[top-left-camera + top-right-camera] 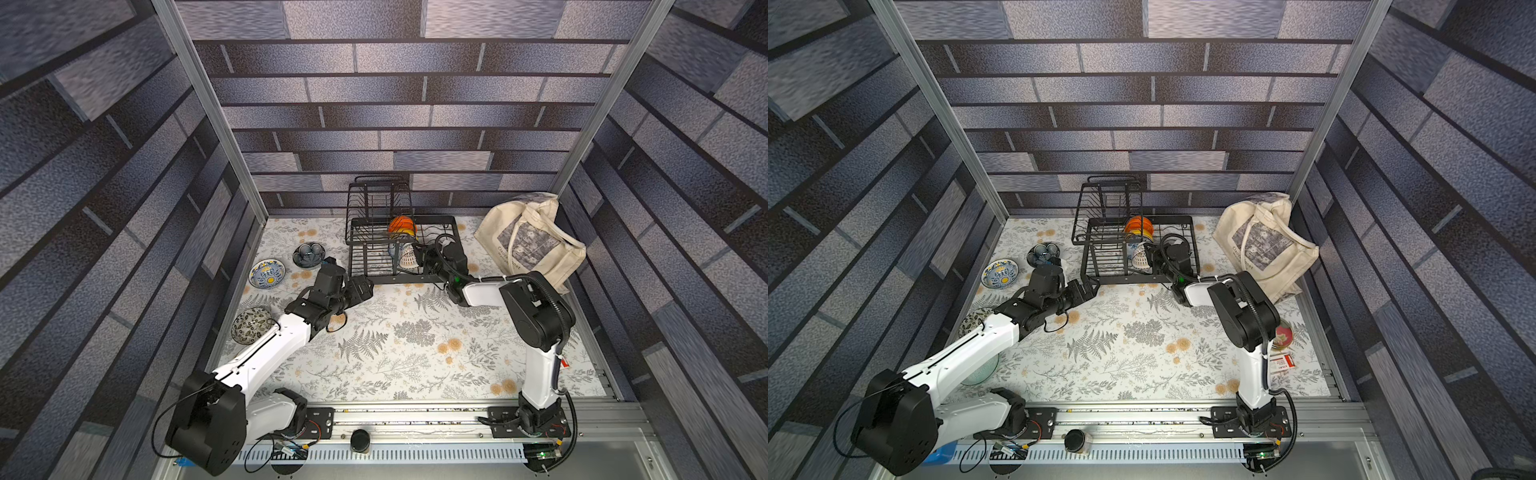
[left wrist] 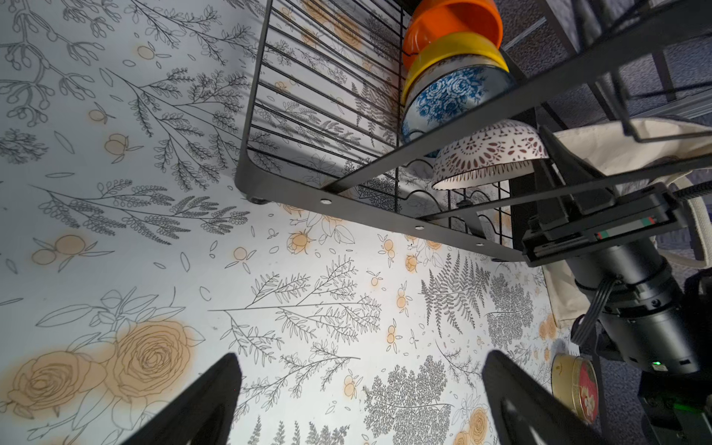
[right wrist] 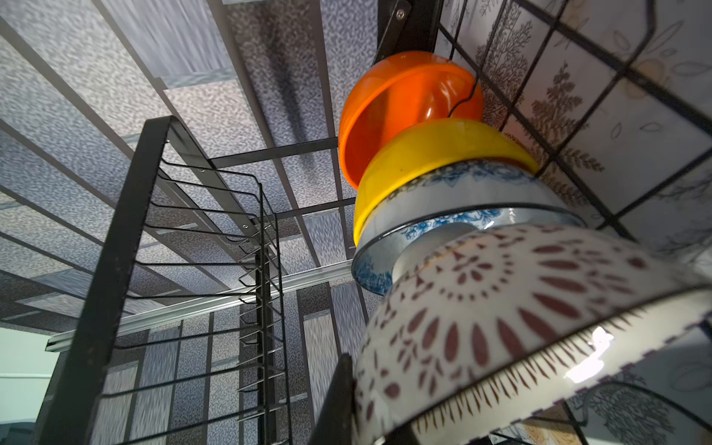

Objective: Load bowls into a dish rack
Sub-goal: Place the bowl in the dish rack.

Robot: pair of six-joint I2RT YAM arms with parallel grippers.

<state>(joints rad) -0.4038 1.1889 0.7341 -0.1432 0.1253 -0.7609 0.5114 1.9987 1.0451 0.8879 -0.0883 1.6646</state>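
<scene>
right gripper (image 1: 420, 258) pinches white bowl (image 2: 489, 154) rim, holding it on edge to nest in rack (image 1: 403, 281), 12 o'clock | left gripper (image 2: 360, 354) spread, empty, clear of rack

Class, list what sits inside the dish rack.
Four bowls on edge in a row: orange bowl, yellow bowl, blue floral bowl, white lattice bowl. Each covers part of the next.

The table (image 1: 415, 353) is covered in a pale print of ferns and orange flowers. The dish rack (image 1: 395, 281) is set at the middle of its far edge. Along the left edge four dishes are laid apart: a dark blue-grey bowl (image 1: 308, 254) farthest, a blue-yellow patterned bowl (image 1: 267, 273) next, then a dark leafy-patterned bowl (image 1: 249, 326), and a pale green dish nearest. A cream tote bag (image 1: 528, 241) is slumped in the far right corner, and a red-lidded tin (image 1: 1283, 334) is seen near the right edge.
</scene>
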